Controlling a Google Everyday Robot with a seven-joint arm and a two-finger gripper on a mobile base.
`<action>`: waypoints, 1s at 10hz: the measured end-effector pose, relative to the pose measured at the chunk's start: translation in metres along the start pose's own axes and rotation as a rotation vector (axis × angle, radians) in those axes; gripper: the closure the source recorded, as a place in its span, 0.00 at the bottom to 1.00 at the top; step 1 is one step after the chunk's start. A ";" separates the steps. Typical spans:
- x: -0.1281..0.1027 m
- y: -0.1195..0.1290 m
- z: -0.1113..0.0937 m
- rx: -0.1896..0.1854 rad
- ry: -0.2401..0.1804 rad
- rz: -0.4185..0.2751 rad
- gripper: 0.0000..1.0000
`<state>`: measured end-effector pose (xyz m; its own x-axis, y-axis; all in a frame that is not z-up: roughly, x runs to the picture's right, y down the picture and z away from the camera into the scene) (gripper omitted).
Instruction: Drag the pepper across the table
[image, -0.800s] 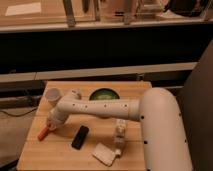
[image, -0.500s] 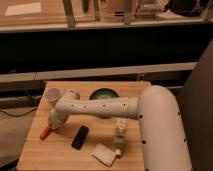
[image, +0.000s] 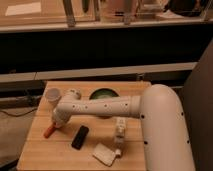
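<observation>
The pepper (image: 48, 131) is a small orange-red piece lying on the wooden table (image: 45, 155) near its left edge. My white arm reaches from the right across the table to the left. The gripper (image: 56, 123) is at the arm's end, low over the table and right against the pepper's upper right end. The arm's wrist hides most of the gripper.
A white cup (image: 52, 95) stands at the back left. A dark green bowl (image: 103, 93) sits at the back middle. A black flat object (image: 80, 137) lies right of the pepper. A white packet (image: 104, 154) and a white bottle (image: 120, 131) lie near the front.
The arm's end and the pepper have shifted together a little to the right.
</observation>
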<state>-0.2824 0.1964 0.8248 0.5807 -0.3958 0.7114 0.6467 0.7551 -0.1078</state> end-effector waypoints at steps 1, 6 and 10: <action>0.004 0.001 -0.003 0.003 0.008 0.000 1.00; 0.020 0.003 -0.011 0.011 0.029 0.011 1.00; 0.032 0.006 -0.016 0.009 0.058 0.016 1.00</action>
<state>-0.2526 0.1799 0.8358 0.6186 -0.4132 0.6683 0.6327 0.7663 -0.1119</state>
